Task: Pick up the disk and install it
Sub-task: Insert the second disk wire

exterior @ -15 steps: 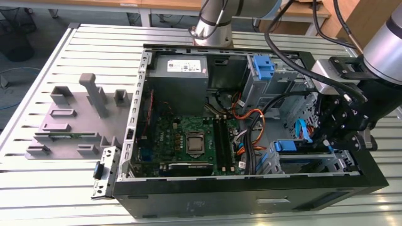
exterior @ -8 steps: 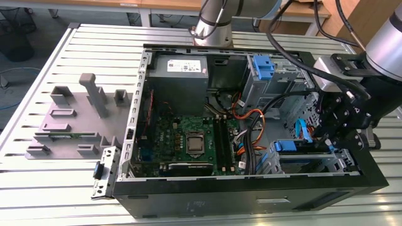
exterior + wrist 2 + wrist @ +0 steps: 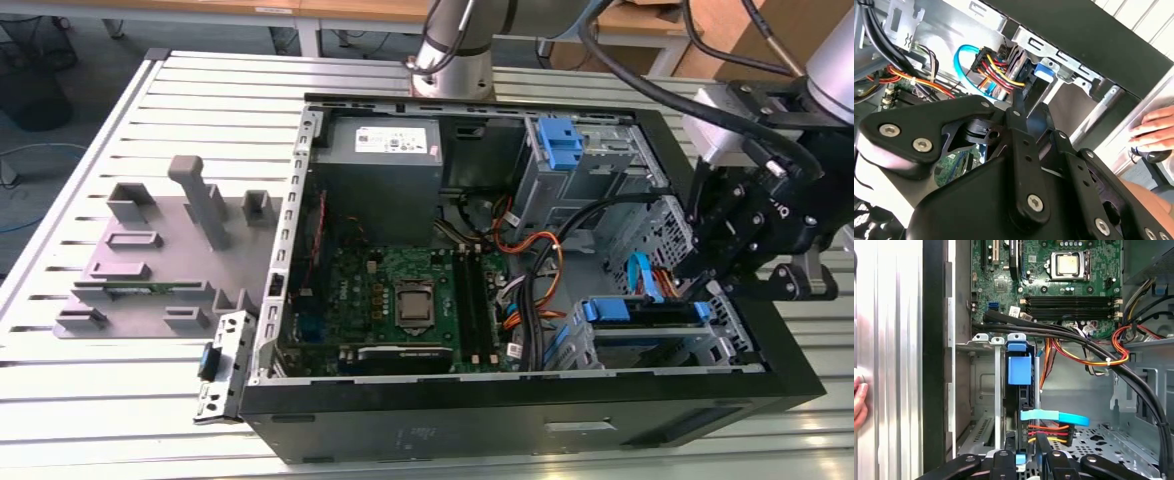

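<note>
disk (image 3: pixel 1023 390): edge-on in the drive cage, blue carrier tab up, cables plugged at its rear
hand (image 3: pixel 1026 454): fingers close together at disk's rear edge; pinching or not, cannot tell
risk: snagging blue cable (image 3: pixel 1054 416), or disk jamming skewed
exterior view: whole case (image 3: pixel 534 400) on worktop
wrist views: person's hand (image 3: pixel 1159 131) near case

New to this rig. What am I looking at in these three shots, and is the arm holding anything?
One robot arm works over an open computer case lying on a slatted metal table. The exterior view comes from a camera off the arm; both wrist views ride on the arm and look past its black gripper. The gripper reaches into the drive cage, where the disk, with blue carrier rails and cables plugged in, already sits upright in a slot. Whether the fingers grip it cannot be told. A grey fixture lies beside the case. A person's hand rests at the table's edge.
</note>
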You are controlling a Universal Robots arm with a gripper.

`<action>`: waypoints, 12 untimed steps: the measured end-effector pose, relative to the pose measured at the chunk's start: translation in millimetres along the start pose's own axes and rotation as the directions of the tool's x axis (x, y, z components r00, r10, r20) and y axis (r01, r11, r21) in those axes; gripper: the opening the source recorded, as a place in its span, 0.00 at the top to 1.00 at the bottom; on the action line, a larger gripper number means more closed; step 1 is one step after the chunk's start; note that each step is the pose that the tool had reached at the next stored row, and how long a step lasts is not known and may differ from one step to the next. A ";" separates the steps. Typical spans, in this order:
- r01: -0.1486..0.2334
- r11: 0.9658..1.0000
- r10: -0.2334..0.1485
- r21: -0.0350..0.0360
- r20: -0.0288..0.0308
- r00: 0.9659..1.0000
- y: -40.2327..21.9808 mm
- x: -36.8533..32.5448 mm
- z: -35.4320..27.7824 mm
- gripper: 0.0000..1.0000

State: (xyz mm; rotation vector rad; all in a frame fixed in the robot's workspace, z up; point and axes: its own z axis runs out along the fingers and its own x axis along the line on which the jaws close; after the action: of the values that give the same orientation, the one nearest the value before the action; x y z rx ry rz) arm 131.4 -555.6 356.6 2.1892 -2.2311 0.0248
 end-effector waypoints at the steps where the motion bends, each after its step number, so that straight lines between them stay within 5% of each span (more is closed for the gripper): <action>1: 0.000 1.000 0.000 0.000 0.001 1.000 0.0 0.0 -0.9 0.70; 5: 0.000 1.000 0.000 -0.001 0.063 0.998 0.0 0.3 -1.1 0.70; 6: 0.000 1.000 0.000 -0.001 0.067 0.998 0.0 0.3 -1.1 0.70; 12: 0.000 1.000 0.000 -0.001 0.067 0.998 0.0 0.5 -7.6 0.70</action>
State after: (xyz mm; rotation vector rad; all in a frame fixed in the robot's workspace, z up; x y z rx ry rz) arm 131.4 -555.9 364.3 2.2221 -2.2647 -0.0507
